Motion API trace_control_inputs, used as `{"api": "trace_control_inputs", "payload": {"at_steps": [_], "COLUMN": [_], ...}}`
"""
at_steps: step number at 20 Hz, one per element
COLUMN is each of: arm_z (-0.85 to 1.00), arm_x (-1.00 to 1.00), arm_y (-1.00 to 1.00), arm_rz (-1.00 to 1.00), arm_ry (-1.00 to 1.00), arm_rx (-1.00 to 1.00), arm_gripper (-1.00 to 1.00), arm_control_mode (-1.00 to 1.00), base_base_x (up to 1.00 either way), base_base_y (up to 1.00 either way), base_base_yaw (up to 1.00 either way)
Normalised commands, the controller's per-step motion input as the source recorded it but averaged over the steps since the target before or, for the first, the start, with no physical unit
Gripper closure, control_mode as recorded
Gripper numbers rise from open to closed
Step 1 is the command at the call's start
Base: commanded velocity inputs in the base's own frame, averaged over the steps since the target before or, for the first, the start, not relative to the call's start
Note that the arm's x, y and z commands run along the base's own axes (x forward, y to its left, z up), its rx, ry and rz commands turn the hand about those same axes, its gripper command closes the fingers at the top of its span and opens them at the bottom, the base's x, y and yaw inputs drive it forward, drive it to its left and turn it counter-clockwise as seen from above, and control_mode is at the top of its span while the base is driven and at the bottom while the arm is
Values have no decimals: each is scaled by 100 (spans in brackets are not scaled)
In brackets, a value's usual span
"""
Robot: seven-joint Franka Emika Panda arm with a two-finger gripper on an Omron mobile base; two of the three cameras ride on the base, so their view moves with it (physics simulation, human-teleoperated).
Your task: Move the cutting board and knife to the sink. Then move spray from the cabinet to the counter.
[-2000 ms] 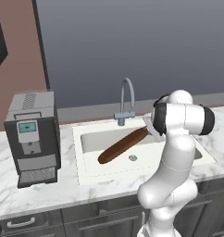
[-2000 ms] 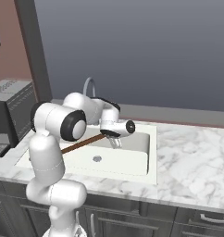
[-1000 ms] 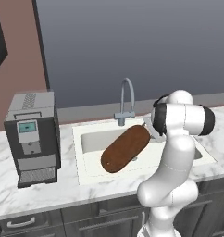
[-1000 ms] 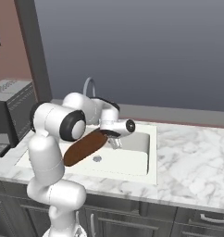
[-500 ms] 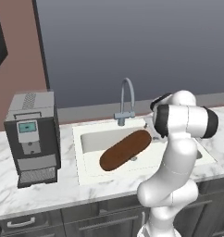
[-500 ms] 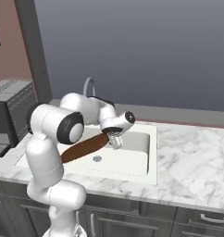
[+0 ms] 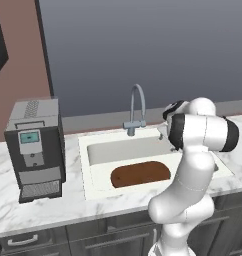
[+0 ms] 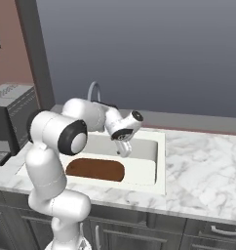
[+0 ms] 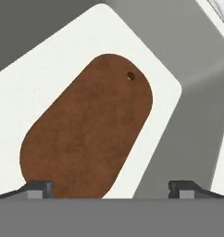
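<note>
Hand (image 9: pixel 111 189) wide open, empty; brown oval cutting board (image 9: pixel 88 127) seemingly flat in sink (image 7: pixel 100 150)

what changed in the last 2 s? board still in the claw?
No. The cutting board was let go: earlier it hung tilted from the claw over the sink; now it lies flat on the basin floor, and the claw stands open above it, apart from it. The faucet, the coffee machine and the base views stayed as they were.
</note>
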Motion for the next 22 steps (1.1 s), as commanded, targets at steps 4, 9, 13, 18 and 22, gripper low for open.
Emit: {"api": "trace_control_inputs", "payload": {"at_steps": [4, 9, 13, 18, 22], "arm_z": [27, 38, 41, 45, 47], "arm_x": [-34, -74, -100, -100, -97], "arm_y": [-1, 1, 6, 27, 61], "arm_rz": [0, -6, -8, -4, 0], "arm_ry": [13, 18, 14, 3, 0], "arm_rx": [-8, -10, -10, -13, -18], "arm_gripper": [-100, -100, -100, -100, -100], "arm_control_mode": [-100, -100, -100, -100, -100], "base_base_x": [0, 0, 0, 0, 0], "base_base_y": [0, 0, 0, 0, 0], "base_base_yaw": [0, 0, 0, 0, 0]}}
